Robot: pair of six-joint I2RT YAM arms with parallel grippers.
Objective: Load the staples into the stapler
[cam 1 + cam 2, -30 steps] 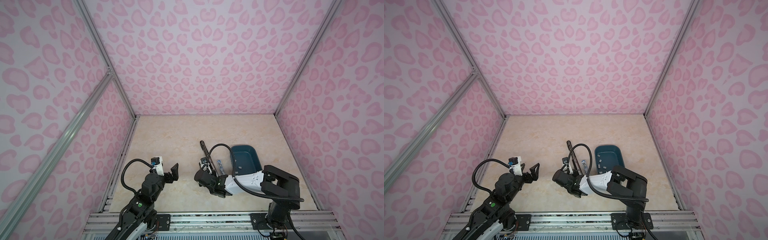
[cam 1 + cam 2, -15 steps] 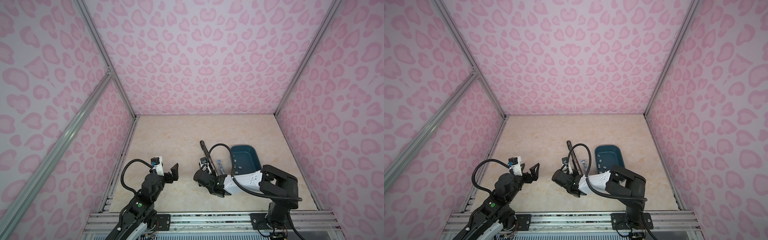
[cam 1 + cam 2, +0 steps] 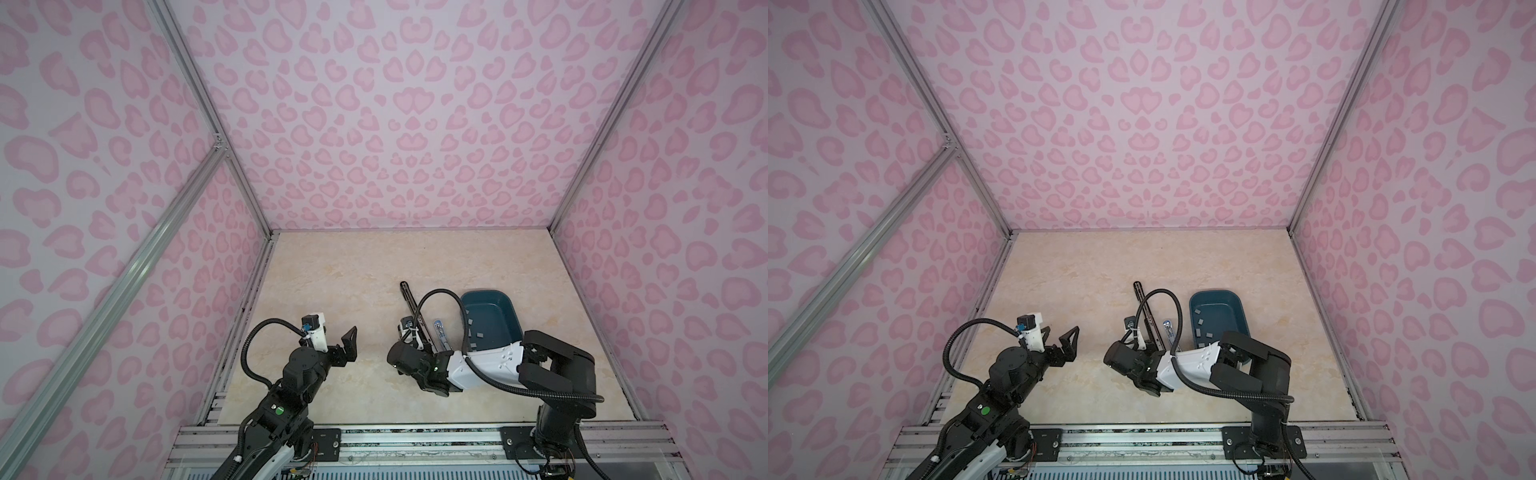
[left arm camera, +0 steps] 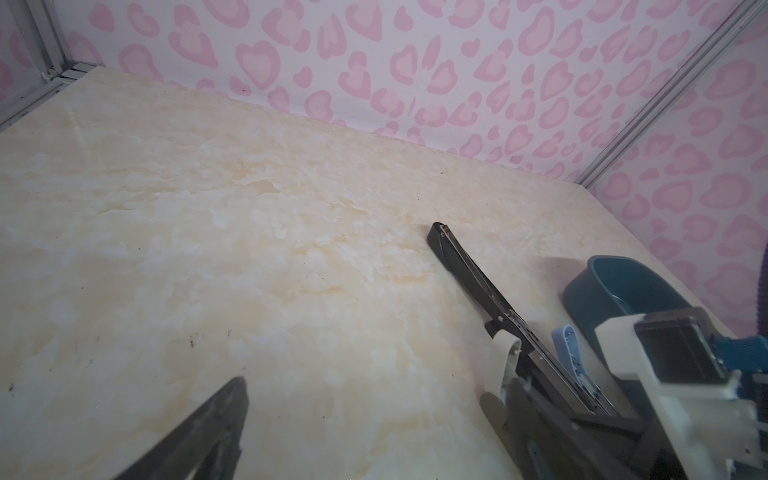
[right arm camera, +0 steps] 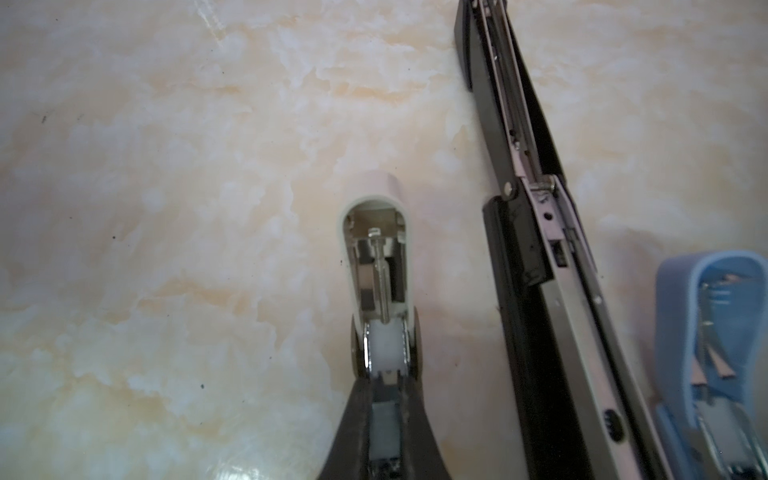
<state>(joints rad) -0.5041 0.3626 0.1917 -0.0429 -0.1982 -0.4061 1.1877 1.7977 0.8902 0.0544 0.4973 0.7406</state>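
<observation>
Just beside white stapler point(image 5: 376, 266), black stapler point(image 5: 536, 257).

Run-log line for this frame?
left claw: open, empty | right claw: shut on white stapler | staples: in teal tray

Both top views: high, looking down on whole table point(image 3: 353, 270). Wrist views: close, low; share white stapler point(image 5: 376, 203).

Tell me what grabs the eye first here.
The pink heart-print walls dominate every side. On the beige marbled tabletop, right of centre, a long black stapler lies opened flat near a dark teal tub holding pale grey staple strips. The right gripper is shut on a small white stapler beside the black one.
</observation>
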